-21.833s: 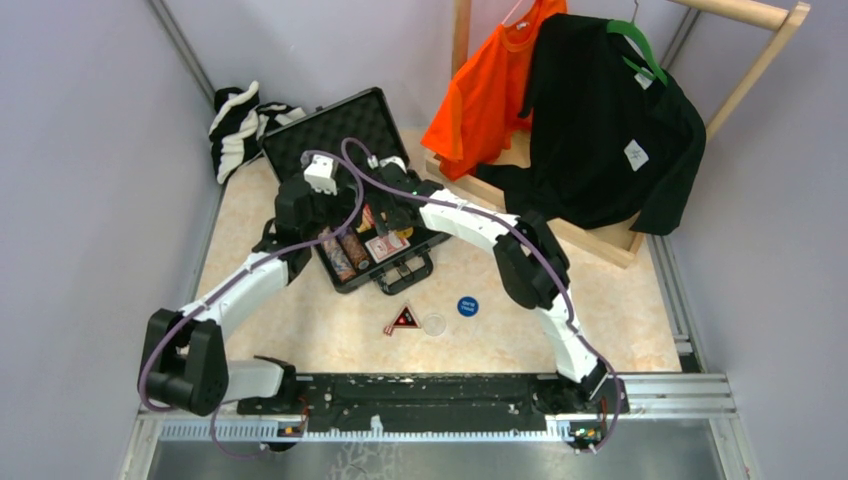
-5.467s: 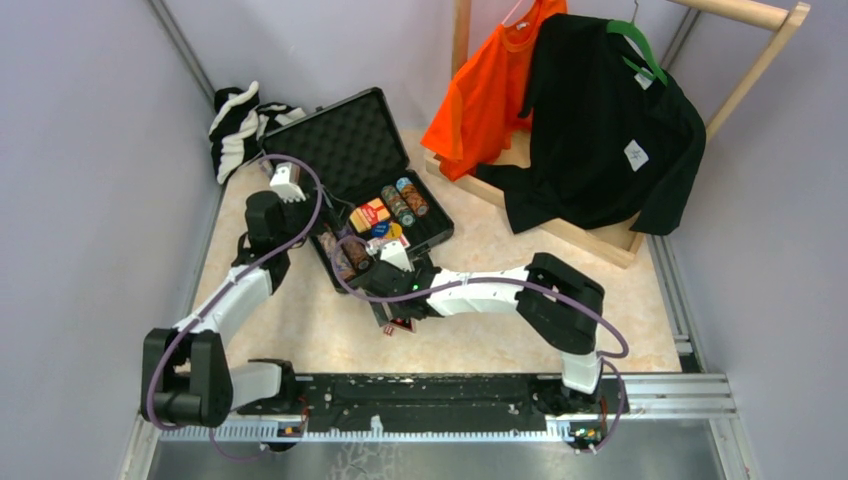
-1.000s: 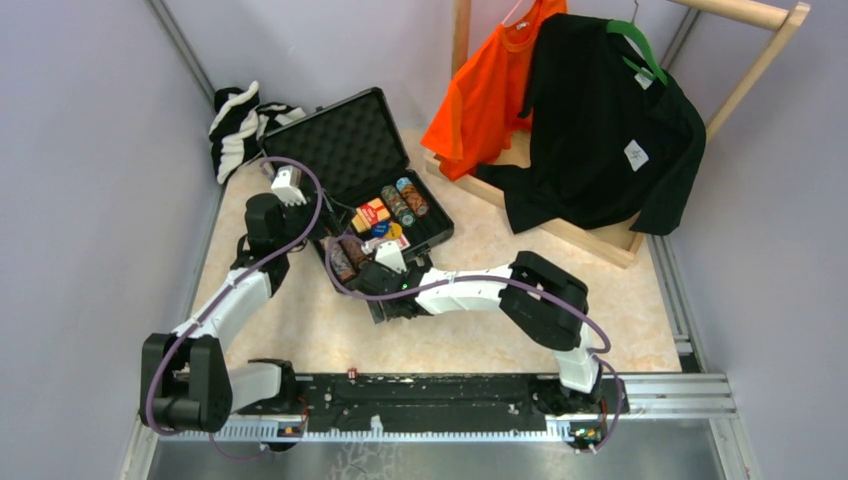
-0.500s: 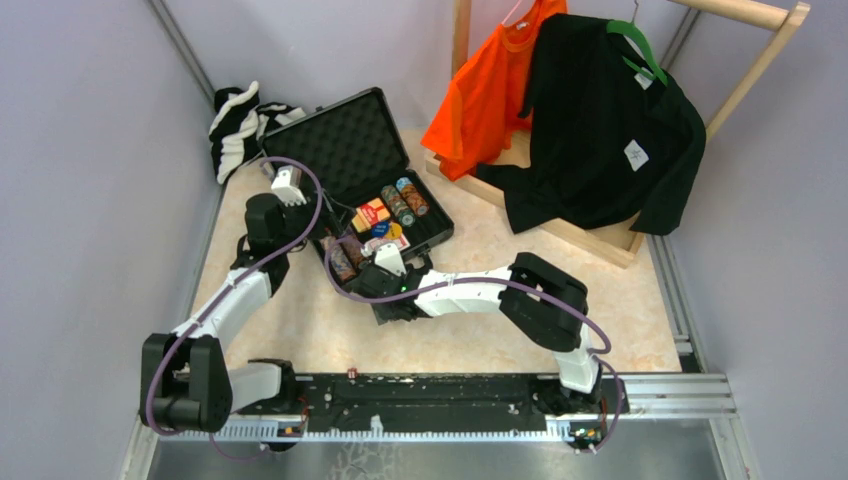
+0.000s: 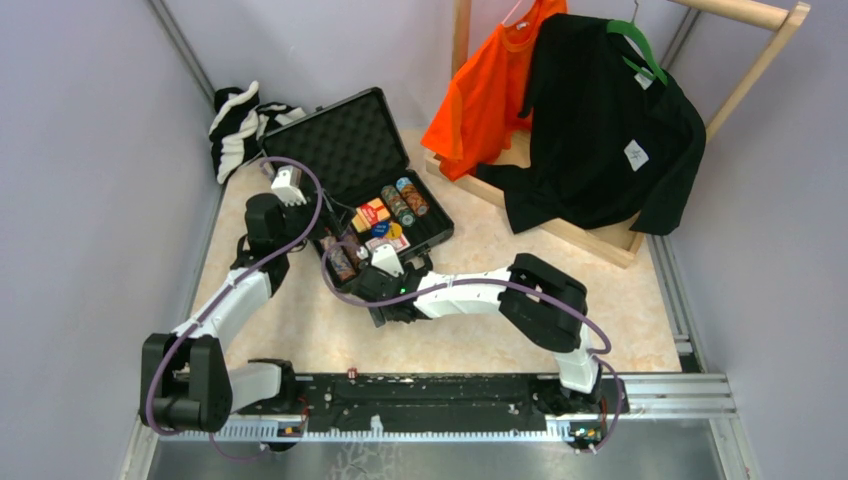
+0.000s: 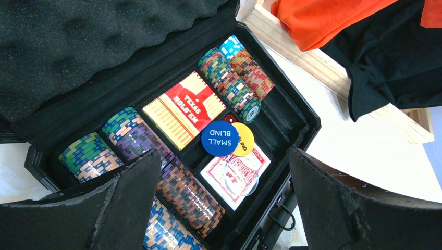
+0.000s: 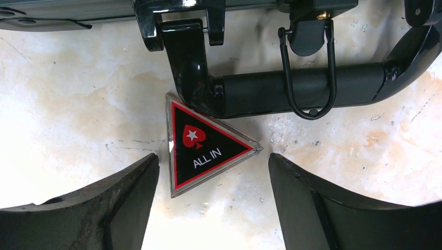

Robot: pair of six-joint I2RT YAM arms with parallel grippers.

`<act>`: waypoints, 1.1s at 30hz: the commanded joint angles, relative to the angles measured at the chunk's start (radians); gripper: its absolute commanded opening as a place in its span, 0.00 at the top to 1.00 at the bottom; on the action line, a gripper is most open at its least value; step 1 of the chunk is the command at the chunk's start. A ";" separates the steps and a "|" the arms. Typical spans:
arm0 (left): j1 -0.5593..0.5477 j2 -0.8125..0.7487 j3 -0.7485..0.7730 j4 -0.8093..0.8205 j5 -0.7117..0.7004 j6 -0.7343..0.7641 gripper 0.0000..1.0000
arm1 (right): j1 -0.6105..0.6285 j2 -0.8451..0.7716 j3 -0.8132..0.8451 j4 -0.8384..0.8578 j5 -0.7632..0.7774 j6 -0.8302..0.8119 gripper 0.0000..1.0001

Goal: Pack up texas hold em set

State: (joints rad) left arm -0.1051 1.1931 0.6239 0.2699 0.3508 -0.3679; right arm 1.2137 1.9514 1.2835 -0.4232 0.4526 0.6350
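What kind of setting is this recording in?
Probably a lab robot cell, not a home: plain grey walls box in a small table, a metal mounting rail edges it, and a wooden clothes rack stands as a prop.

robot lab cell (grey walls [image 5: 80,150], metal rail [image 5: 660,384]).

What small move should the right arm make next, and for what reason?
Probably lower the right end effector and close it on the ALL IN triangle. The triangle lies flat on the table between the open jaws, beside the handle of the briefcase, not yet packed inside.
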 commanded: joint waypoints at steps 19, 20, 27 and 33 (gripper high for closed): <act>-0.003 0.017 0.014 0.043 0.018 0.014 0.03 | 0.003 0.033 0.020 0.066 -0.035 -0.105 0.33; -0.002 0.017 0.014 0.043 0.018 0.014 0.03 | 0.003 0.034 0.019 0.068 -0.037 -0.108 0.33; -0.002 0.020 0.017 0.044 0.024 0.013 0.03 | -0.006 0.040 -0.006 0.090 -0.021 -0.152 0.21; -0.002 0.016 0.017 0.042 0.021 0.016 0.03 | -0.018 0.033 -0.024 0.123 -0.072 -0.170 0.26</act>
State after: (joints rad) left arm -0.1051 1.2076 0.6239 0.2855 0.3599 -0.3660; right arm 1.2037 1.9667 1.2762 -0.3119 0.4095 0.4942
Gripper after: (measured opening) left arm 0.974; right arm 0.772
